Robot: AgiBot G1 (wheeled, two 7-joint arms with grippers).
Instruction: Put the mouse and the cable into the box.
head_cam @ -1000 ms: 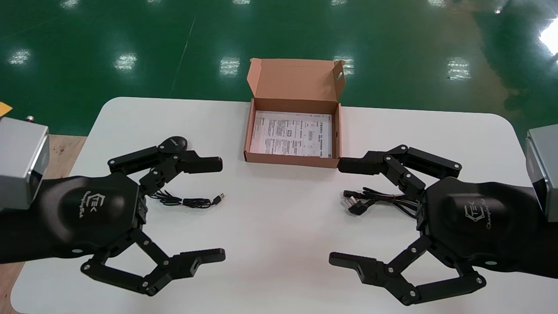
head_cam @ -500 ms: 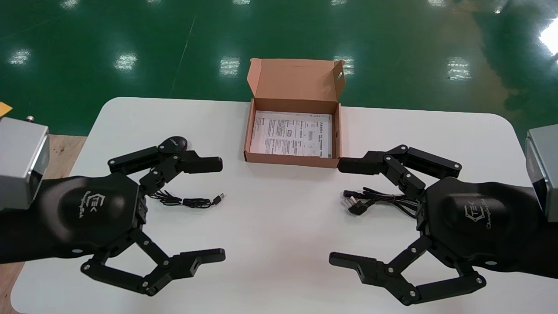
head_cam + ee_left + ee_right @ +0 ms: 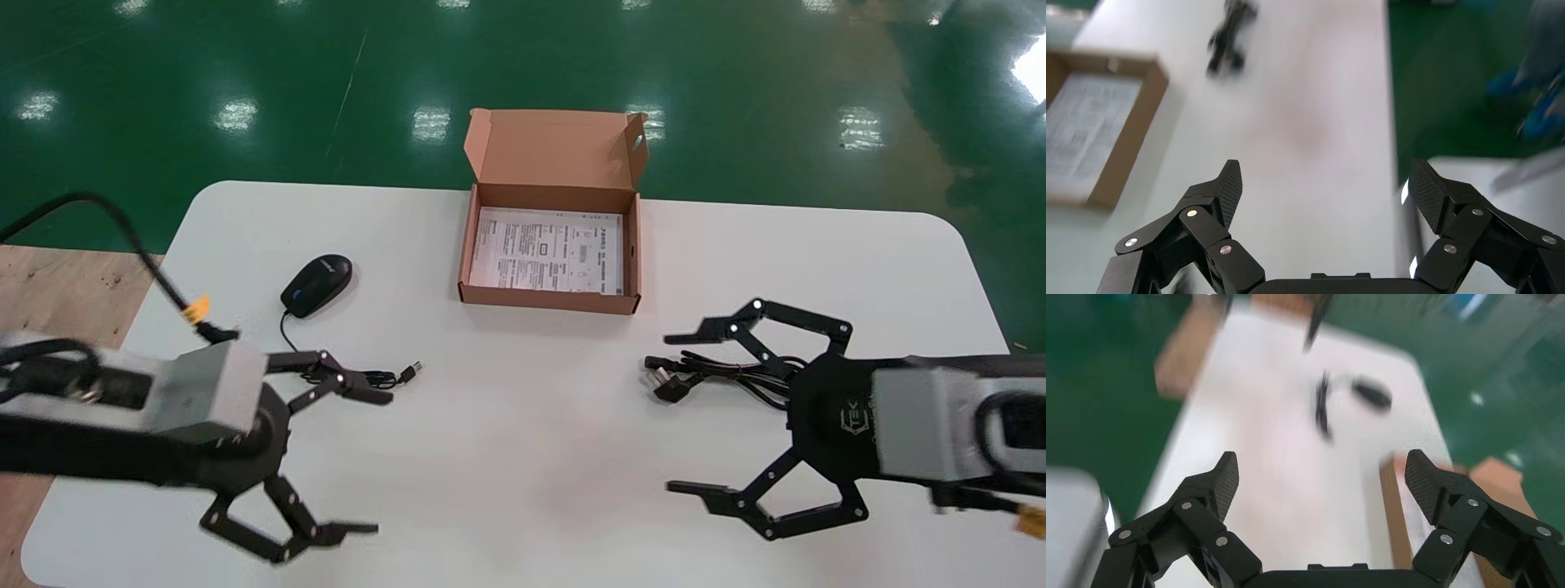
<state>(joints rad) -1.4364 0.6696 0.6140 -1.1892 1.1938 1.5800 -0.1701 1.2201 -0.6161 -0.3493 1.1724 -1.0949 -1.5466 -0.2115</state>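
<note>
Both my arms are in over the white table [image 3: 523, 457], so here's the layout. My left arm reaches in from the left edge of the head view, low in the frame. My left gripper [image 3: 376, 464] points toward the middle with its jaws spread wide and nothing between them. One finger sits high and one low, and the upper fingertip overlaps the mouse cord [image 3: 372, 377] in that view. I can't tell whether it touches.

My right arm mirrors it from the right edge. My right gripper [image 3: 677, 412] faces the centre, jaws released and wide, also empty. Its upper finger lies across the power cable [image 3: 719, 374] in the picture, with the plug end sticking out toward the middle.

Now the count:
- **Mouse:** one black mouse [image 3: 317, 284], left of centre, well apart from the box and resting on the table.
- **Box:** one cardboard box [image 3: 466, 245], upper centre, with its lid standing open.
- **Sheet:** one printed sheet [image 3: 547, 249], lying flat inside the box.
- **Cables:** two, the thin mouse cord ending in a USB plug and the bundled power cable at right centre. Both are outside the box.

From my left wrist, my left gripper [image 3: 1326, 184] frames bare tabletop, with the box [image 3: 1125, 153] and the power cable [image 3: 1226, 37] beyond. From my right wrist, my right gripper [image 3: 1321, 471] looks across at the mouse [image 3: 1372, 395] and its cord [image 3: 1322, 410], both blurred.
</note>
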